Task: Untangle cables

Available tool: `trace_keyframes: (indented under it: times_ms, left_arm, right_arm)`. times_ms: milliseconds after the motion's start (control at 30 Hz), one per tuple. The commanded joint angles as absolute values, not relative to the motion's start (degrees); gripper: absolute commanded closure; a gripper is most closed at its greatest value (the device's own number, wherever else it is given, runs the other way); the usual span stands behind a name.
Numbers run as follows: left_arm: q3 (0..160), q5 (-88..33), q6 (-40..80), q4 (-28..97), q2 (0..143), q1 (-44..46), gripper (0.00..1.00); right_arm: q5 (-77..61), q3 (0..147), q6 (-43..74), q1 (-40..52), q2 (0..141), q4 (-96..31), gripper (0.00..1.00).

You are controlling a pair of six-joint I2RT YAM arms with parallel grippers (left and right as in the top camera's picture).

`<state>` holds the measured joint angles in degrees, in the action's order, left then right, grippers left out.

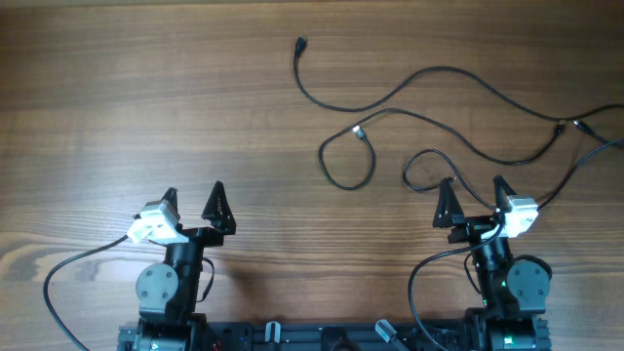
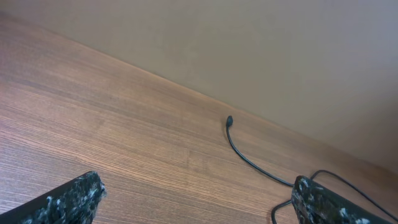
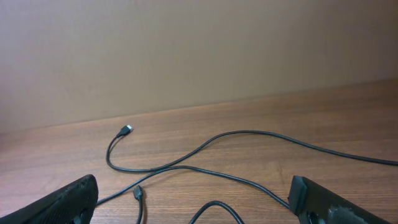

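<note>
- Overhead: the cables (image 1: 439, 68) lie spread over the right half of the wooden counter (image 1: 146, 88), thin black strands that cross one another in a few places.
- Overhead: one strand ends in a black plug (image 1: 300, 43) at the far middle of the counter. A silver-tipped plug (image 1: 358, 131) sits nearer, at the top of a rounded loop.
- Overhead: the left pincer (image 1: 193, 198) stands spread wide over bare wood, pinching nothing. It is well apart from every strand, and all of them lie to its right.
- Overhead: the right pincer (image 1: 474, 185) is spread wide as well and holds nothing. A small loop (image 1: 421, 166) of cable lies just beside its left fingertip. A strand seems to pass under the fingertips, though I cannot tell whether it touches them.
- Left wrist view: the left pincer's fingers (image 2: 68, 199) show at the two bottom corners, wide apart, with wood and some cable between them. The black plug lies ahead and to the right, and its cord runs back toward the right-hand finger and goes out of sight behind it.
- Right wrist view: the right pincer's fingers (image 3: 329, 202) sit at the bottom corners, wide apart. An arc of cable rises from the lower edge between them. The silver-tipped plug rests just inside the left-hand finger.
- Right wrist view: farther out, the black plug lies near the beige wall (image 3: 186, 50), and its long strand sweeps off to the right.
</note>
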<state>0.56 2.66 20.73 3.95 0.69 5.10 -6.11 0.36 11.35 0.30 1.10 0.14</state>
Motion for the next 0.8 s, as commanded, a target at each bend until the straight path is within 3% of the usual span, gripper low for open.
trace_keyframes:
  times_ms: [0, 333, 767]
  left_arm:
    - [0.3, 2.2, 21.1, 4.1, 0.2, 4.7, 0.0]
    - [0.3, -0.9, 6.7, 4.4, 0.2, 4.8, 0.0]
    - [0.3, -0.8, 6.4, 4.4, 0.2, 4.8, 0.0]
  right_arm:
    - [-5.1, 0.3, 12.1, 0.6, 0.2, 0.2, 0.0]
    - [-5.1, 0.3, 12.2, 0.6, 0.2, 0.2, 0.0]
    - [-5.1, 0.3, 12.1, 0.6, 0.2, 0.2, 0.0]
